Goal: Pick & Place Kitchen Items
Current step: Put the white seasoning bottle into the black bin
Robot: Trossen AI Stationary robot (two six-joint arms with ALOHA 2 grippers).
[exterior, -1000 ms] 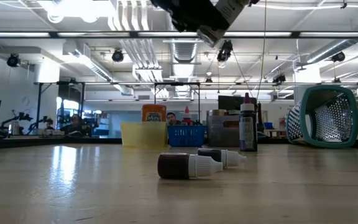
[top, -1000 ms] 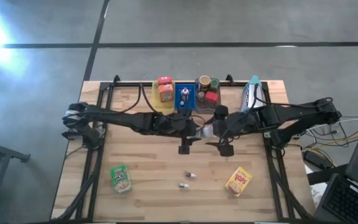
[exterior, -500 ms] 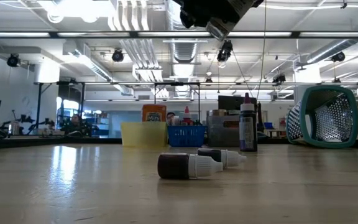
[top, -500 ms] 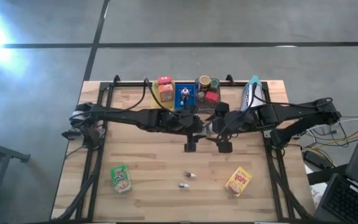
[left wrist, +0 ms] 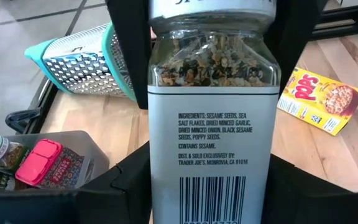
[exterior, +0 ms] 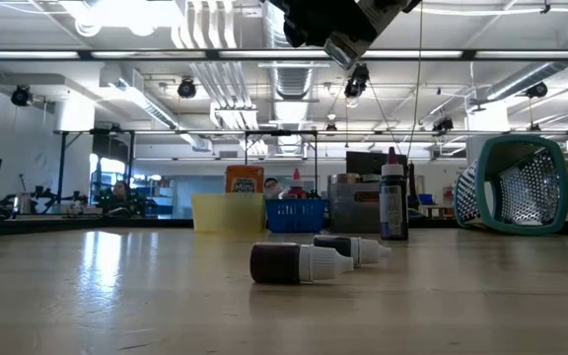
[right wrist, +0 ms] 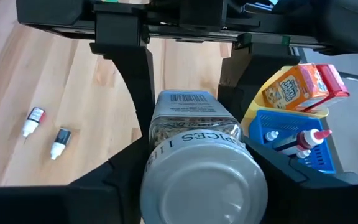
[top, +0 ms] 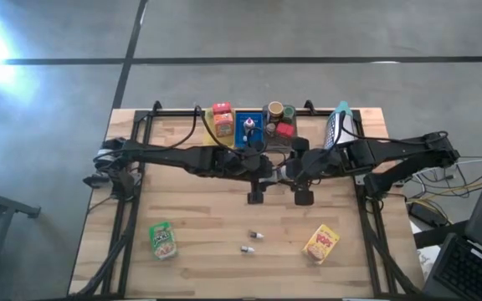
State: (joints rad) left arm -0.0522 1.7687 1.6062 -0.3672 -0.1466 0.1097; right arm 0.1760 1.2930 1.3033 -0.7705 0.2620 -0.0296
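Observation:
A spice jar (top: 282, 173) with a white label and a grey lid hangs in mid-air over the table's middle, lying between my two grippers. My left gripper (top: 268, 172) comes from the table's left and is shut on the jar's base end. From the right, my right gripper (top: 296, 171) is shut on the lid end. In the low view the jar (exterior: 346, 46) shows high above the table. Two small vials (top: 257, 236) (top: 246, 249), a green pouch (top: 163, 240) and a yellow box (top: 321, 243) lie flat on the near part of the table. My left gripper pinches the jar's base end (left wrist: 157, 186), by the barcode, between its two fingers. The fingers slant down from the table's left and lie along the jar. The jar is lifted clear, its lid pointing away from this gripper. My right gripper has its two fingers on either side of the jar's lid (right wrist: 151, 186). It comes slanting down from the table's right, along the jar. The jar stays clear of the table, its base end toward the left gripper.
Along the far edge stand a yellow tray (top: 210, 134) with an orange box, a blue tray (top: 248, 142) with a small bottle, and a grey tray (top: 268, 134) with jars. A teal grater (top: 339, 125) lies at the far right. A dark bottle (exterior: 393, 202) stands upright.
My left gripper has carried the jar a little toward the table's right, up to the right gripper. My right gripper's fingers, wide apart before, have shut on the jar's lid end. The jar stays lifted clear.

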